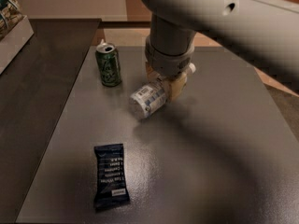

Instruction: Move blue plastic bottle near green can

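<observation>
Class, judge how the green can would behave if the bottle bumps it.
The green can stands upright and tall for its base, so it may tip. Round-sided, it would probably roll once down. The end effector, beside it, grips the blue plastic bottle.

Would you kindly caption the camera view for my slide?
Gripper holds a small clear plastic bottle near the short green can.

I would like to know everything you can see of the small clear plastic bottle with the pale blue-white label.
The small clear plastic bottle with a pale blue-white printed label is held tilted, its round base toward the camera and its white cap behind. The gripper, over the grey table, clamps its upper part. It seems lifted, and it is apart from the short green drink can.
</observation>
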Motion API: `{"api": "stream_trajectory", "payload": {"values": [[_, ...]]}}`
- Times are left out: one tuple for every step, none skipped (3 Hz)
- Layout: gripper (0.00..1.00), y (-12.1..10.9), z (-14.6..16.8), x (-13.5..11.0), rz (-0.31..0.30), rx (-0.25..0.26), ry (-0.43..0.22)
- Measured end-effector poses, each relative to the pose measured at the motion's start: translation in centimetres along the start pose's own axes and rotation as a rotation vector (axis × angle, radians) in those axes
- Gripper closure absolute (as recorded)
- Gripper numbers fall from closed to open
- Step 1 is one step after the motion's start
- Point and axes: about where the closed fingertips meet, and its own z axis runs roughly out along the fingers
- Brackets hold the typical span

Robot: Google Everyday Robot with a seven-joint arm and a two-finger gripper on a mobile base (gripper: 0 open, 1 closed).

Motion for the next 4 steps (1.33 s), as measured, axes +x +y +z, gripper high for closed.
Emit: {"api": "stream_trajectory", "payload": {"values": [[1.0,-2.6,1.4,1.0,0.056,0.006,0.032],[1.0,-4.8,2.9,1.8,0.1,0.003,0.041],[0.83,-6.9,3.6,2.0,0.126,0.007,0.042],[0.59,-8.5,4.4,2.1,0.149,0.007,0.042]]}}
